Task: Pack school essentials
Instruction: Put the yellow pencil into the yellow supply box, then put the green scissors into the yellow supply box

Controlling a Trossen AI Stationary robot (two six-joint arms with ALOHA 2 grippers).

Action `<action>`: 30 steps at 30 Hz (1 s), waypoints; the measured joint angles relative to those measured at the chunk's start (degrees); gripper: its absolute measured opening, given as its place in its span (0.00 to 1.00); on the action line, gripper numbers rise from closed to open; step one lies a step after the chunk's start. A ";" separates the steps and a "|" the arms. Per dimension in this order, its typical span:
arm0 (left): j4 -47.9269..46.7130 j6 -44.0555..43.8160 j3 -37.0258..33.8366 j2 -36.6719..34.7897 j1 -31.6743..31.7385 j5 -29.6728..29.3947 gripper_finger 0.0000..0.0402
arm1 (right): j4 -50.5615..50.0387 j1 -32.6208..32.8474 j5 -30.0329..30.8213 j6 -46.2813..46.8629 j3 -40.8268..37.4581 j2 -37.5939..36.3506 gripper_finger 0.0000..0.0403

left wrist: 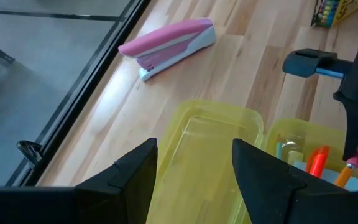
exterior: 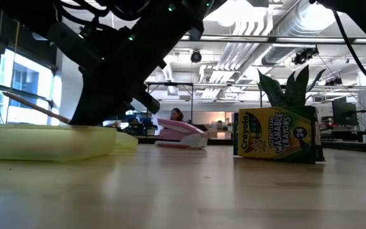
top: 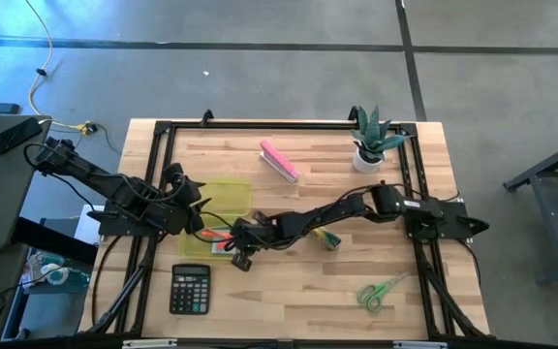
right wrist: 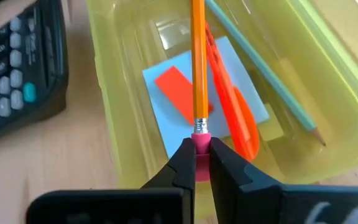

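From above, the right tool (top: 241, 244) reaches across the counter (top: 298, 291) to the yellow box (top: 211, 246), while the left tool (top: 200, 206) hovers over the lid (top: 229, 192) just beyond it. The calculator (top: 190, 289) lies near the box, the scissors (top: 381, 290) well apart to the right, the crayons (top: 329, 239) under the right arm, and the stapler (top: 280, 161) and plant (top: 370, 142) at the far edge.

At counter height, the crayons (exterior: 276, 135) stand upright, the stapler (exterior: 181, 135) behind.

The left wrist shows its tool (left wrist: 193, 163) spread above the lid (left wrist: 204, 149).

The right wrist shows its tool (right wrist: 201, 159) pinching an orange pencil (right wrist: 198, 62) by its pink end over the box (right wrist: 328, 93), where a blue pad (right wrist: 166, 115), red eraser (right wrist: 180, 93), marker (right wrist: 232, 109) and teal pencil (right wrist: 260, 74) lie.
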 joint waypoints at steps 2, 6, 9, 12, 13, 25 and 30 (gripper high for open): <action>-0.01 0.00 0.00 -0.02 0.00 0.02 0.49 | -0.40 0.00 0.00 0.99 0.00 0.00 0.05; -0.01 0.00 0.00 0.00 0.02 0.02 0.49 | -0.76 0.00 0.00 1.34 0.00 0.00 0.14; -0.03 0.00 0.00 0.00 0.02 0.02 0.49 | -0.73 0.00 -0.02 1.35 0.06 0.00 0.24; -0.03 -0.01 0.00 -0.01 0.02 0.02 0.49 | -0.74 0.00 -0.12 1.33 0.06 -0.01 0.31; -0.03 0.00 0.00 -0.02 0.02 0.03 0.49 | -0.74 0.00 -0.25 1.17 0.06 -0.02 0.33; -0.03 -0.02 0.00 0.00 0.02 1.84 0.49 | 3.41 -0.04 -0.43 -4.17 0.06 -0.02 0.34; -0.02 -0.03 0.00 -0.01 0.02 2.17 0.49 | 2.62 -0.04 -1.07 -8.75 0.08 -1.06 0.34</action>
